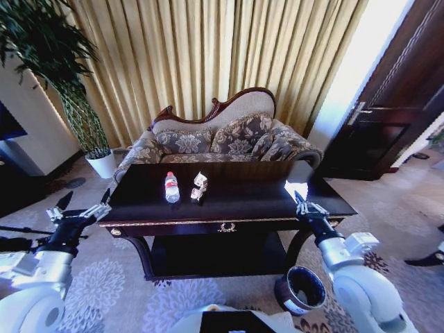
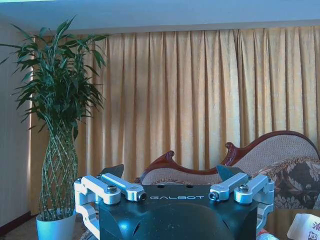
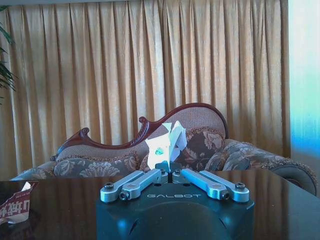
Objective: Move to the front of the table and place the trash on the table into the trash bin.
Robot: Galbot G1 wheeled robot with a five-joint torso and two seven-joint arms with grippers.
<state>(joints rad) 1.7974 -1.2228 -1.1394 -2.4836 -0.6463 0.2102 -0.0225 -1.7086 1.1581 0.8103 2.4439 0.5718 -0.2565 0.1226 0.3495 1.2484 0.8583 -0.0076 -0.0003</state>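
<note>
I am parked in front of the dark glossy tabletop (image 1: pixel 263 191), with a patterned sofa (image 1: pixel 222 139) and gold curtains (image 1: pixel 208 55) behind it. My right pincer (image 1: pixel 305 206) hovers at the tabletop's right front edge, and its wrist view shows the fingers closed narrow on a crumpled piece of white paper (image 3: pixel 167 141), held upright at their tips. My left pincer (image 1: pixel 78 207) hangs just off the tabletop's left front corner, fingers spread wide and holding nothing. A potted plant (image 1: pixel 69 97) stands on the floor beyond it.

Near the middle of the tabletop, a clear plastic bottle (image 1: pixel 171 187) with a red label stands upright. Just beside it to the right lies a crushed whitish carton (image 1: pixel 200 186). The trash bin (image 1: pixel 301 289), round and dark with a pale rim, sits on the carpet below my right arm, near the tabletop's right front leg.

By my judgement the drive is done and the first piece of trash is gripped but not yet dropped in the bin; the bottle and carton remain to be cleared
</note>
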